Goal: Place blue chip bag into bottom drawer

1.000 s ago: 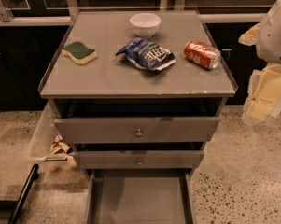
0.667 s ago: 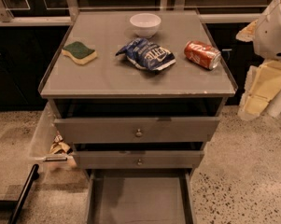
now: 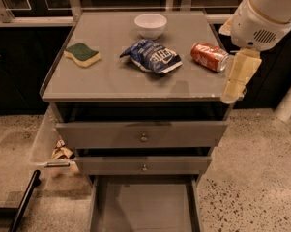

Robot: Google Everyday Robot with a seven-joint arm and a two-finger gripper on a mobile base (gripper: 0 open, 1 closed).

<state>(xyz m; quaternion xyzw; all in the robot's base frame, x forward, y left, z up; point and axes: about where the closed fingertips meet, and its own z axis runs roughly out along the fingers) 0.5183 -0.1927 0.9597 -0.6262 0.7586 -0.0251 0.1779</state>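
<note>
You are looking down on a grey desk [image 3: 111, 79] with three drawers in its front. The bottom drawer [image 3: 140, 209] is pulled well out toward you, so its flat grey floor and thin side walls show. Above it, the middle drawer [image 3: 111, 165] and the top drawer [image 3: 101, 133] each stand out a little, each with a small round knob at its centre. At the upper right your white arm [image 3: 268, 13] comes in over the desk's right edge. The cream claw [image 3: 234, 87] hangs down from it just off the front right corner, beside the desk and not over it; you cannot tell whether it is spread or pressed together, and it holds nothing you can see. The bag [image 3: 152, 56] lies crumpled on the middle of the desk, well apart from the claw. The red can [image 3: 210, 56] lies on its side to the bag's right, near the claw. The sponge [image 3: 82, 54] lies to the bag's left, and the white bowl [image 3: 150, 24] stands behind the bag
</note>
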